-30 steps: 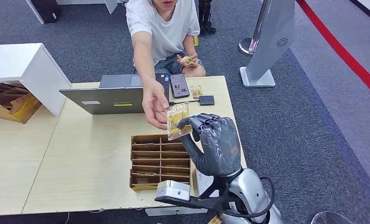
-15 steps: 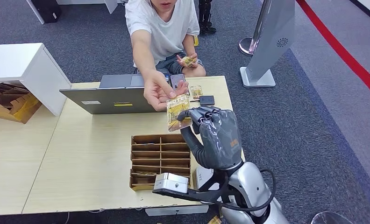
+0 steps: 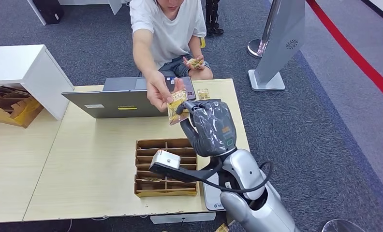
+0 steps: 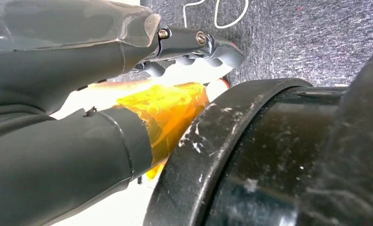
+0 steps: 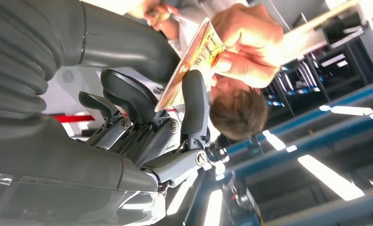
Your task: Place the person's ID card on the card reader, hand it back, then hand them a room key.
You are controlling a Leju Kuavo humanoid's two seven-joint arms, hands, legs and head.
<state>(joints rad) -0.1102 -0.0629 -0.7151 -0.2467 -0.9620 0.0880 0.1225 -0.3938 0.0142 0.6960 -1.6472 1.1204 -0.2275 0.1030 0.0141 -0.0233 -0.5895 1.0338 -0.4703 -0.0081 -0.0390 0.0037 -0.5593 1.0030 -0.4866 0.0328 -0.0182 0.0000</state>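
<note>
Hand-over step judged in progress: card (image 3: pixel 176 107) is pinched by the right hand (image 3: pixel 206 126) above the tabletop's far edge and also gripped by the person's hand (image 3: pixel 159 93); release is called for next; left hand is open.

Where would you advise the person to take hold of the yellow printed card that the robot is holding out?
By its upper free end, from their own side: the right hand pinches the lower part of the yellow printed card, and the person's hand already grips the top edge.
</note>
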